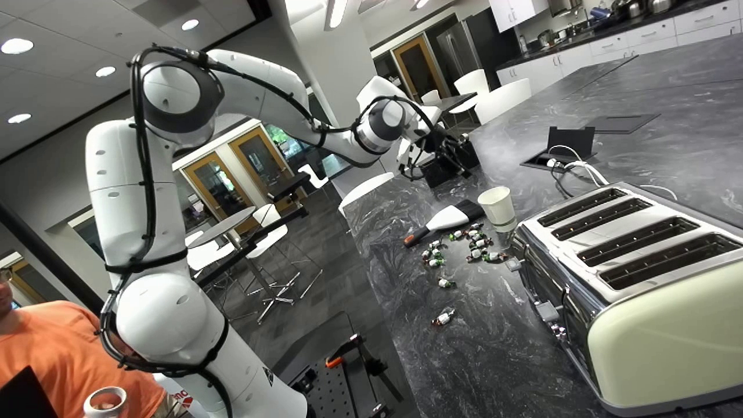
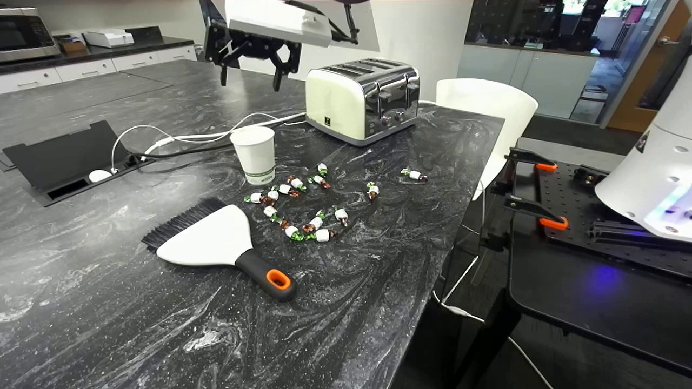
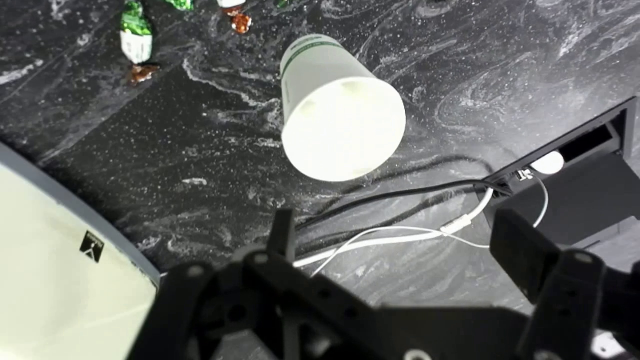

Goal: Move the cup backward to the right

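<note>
- Closest in an exterior view: the front of a dark grey, white-veined, stone-like desk (image 2: 135, 335).
- On it lies a hand brush (image 2: 211, 237), white-headed and plastic-looking, with black bristles and an orange-rimmed hole in its dark handle.
- Past the brush, small white candies (image 2: 323, 235) with twisted green and brown foil ends are scattered.
- Just beside some of these, the small white cylindrical paper cup (image 2: 254, 154) stands upright on the desk, mouth up, a green band near its base.
- Behind the cup, a thick white cable (image 3: 395, 240) and a thinner black cable (image 3: 410, 192) come out of a black socket box (image 2: 70, 156), its flat lid raised.
- Farther back sits a big cream and chrome four-slot toaster (image 2: 362, 102), apart from the cup.
- Above the desk, beyond the cup, hangs the black two-fingered pincer (image 2: 250, 85), its fingers wide apart; in the wrist view the cup is ahead of them, clear of both.
- Past the toaster shows a white shell chair (image 2: 486, 97).
- Farthest, a steel-fronted microwave (image 2: 24, 35).
</note>
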`<state>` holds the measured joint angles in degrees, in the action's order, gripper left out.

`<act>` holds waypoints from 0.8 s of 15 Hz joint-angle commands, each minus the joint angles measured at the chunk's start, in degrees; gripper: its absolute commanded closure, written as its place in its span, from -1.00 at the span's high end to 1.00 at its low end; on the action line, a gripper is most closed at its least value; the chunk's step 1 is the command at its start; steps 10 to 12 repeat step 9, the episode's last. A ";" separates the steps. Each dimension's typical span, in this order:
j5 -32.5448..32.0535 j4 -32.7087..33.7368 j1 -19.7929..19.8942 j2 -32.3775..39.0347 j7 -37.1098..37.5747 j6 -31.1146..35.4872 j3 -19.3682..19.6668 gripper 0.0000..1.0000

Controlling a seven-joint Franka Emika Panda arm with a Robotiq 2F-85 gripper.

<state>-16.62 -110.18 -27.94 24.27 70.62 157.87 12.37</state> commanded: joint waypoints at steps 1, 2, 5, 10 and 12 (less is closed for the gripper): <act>-4.08 -9.44 1.75 -10.63 -2.08 0.85 -2.38 1.00; -4.65 -10.76 2.56 -12.51 -2.96 0.22 -3.49 1.00; -3.72 -14.27 5.80 -16.85 -7.06 -0.79 -7.85 1.00; -2.69 -17.61 9.37 -20.77 -10.93 -3.57 -12.48 1.00; -2.69 -17.61 9.37 -20.77 -10.93 -3.57 -12.48 1.00</act>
